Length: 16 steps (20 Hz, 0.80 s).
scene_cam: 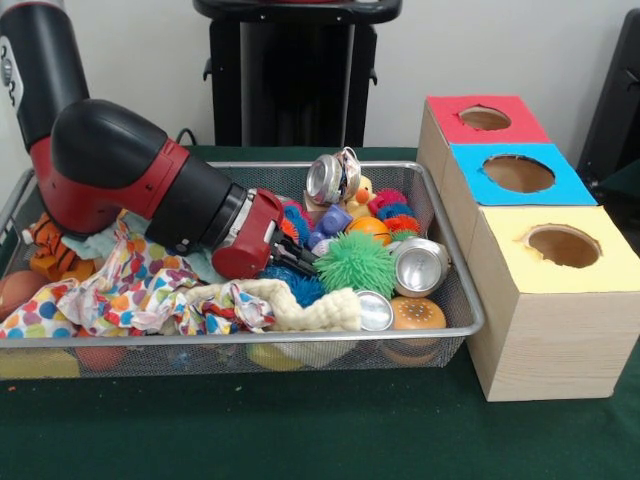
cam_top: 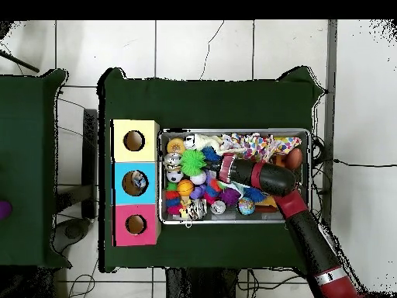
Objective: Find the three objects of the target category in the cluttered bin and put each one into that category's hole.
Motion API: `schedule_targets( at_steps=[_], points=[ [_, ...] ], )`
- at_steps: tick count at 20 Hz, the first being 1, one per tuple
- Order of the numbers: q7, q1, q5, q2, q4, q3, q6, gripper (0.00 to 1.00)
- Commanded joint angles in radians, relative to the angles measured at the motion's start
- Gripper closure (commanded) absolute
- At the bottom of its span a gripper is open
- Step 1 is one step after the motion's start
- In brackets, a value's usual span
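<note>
lab: robot arm [scene_cam: 150,185] (pedestal-mounted), test table [scene_cam: 300,430]

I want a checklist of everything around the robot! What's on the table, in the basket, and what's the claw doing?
Surface: green cloth table, bare in front of the basket.
Job's things: wire basket packed with toys; three boxes with holes: red box, blue box, yellow box. The overhead view shows something inside the blue hole.
Clutter: green spiky ball, crushed can, silver cup, burger toy, spotted cloth, tiger toy.
Grippers: gripper low among the toys beside the green spiky ball; fingers too hidden to judge.
Cables: thin cables on the floor.
Surroundings: tiled floor, second green table.
</note>
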Motion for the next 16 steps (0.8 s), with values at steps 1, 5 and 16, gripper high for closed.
schedule_targets(
  at_steps=[1, 5, 16],
  points=[
    [-0.024, -0.003, -0.058, 0.038, -0.222, -0.136, -0.073, 1.00],
    [-0.020, -0.004, -0.060, 0.034, -0.216, -0.134, -0.079, 1.00],
    [0.330, 0.080, -0.024, -0.291, 0.067, -0.135, -0.171, 1.00]
  ],
)
